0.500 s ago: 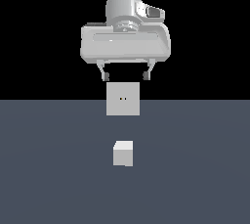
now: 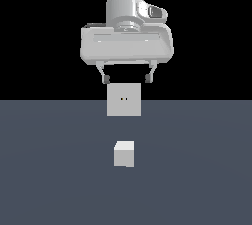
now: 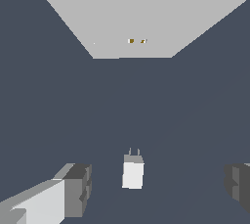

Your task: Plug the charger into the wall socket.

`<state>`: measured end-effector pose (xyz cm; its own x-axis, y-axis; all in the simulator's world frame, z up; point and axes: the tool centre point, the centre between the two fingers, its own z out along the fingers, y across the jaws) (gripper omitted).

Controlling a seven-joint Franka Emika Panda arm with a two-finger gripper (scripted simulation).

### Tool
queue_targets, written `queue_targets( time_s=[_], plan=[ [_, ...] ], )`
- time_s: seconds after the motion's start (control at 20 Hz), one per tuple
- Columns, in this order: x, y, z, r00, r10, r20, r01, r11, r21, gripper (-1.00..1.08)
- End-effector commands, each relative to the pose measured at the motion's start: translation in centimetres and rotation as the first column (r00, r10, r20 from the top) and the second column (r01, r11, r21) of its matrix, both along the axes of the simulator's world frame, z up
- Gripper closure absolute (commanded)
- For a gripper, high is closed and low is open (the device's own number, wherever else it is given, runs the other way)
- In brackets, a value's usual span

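end effector spread wide, empty | charger prongs tiny | wall socket holes faint

The charger sits on the floor, near the middle of the exterior view. The wall socket stands upright at 12 o'clock from the charger, farther back, with a bare strip of floor between them. They do not touch. The gripper hangs in the air above the socket, at 12 o'clock from it, with one finger to each side and a wide gap between. In the wrist view, the charger lies between the two fingers, and its two small pins point toward the socket.
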<state>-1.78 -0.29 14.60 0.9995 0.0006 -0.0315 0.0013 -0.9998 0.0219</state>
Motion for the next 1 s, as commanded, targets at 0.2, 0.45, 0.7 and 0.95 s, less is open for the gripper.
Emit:
queue_targets(
  time_s=[0.2, 0.45, 0.7, 0.95],
  plan=[
    [-1.3, 0.0, -1.1, 0.999, -0.012, 0.033, 0.012, 1.0, 0.002, -0.92],
    [-2.8, 0.1, -2.5, 0.997, -0.027, 0.073, 0.027, 1.0, 0.005, -0.92],
    [-4.4, 0.1, -4.1, 0.992, -0.044, 0.119, 0.043, 0.999, 0.01, -0.92],
    [-5.9, 0.2, -5.8, 0.985, -0.06, 0.162, 0.058, 0.998, 0.015, -0.92]
  ],
)
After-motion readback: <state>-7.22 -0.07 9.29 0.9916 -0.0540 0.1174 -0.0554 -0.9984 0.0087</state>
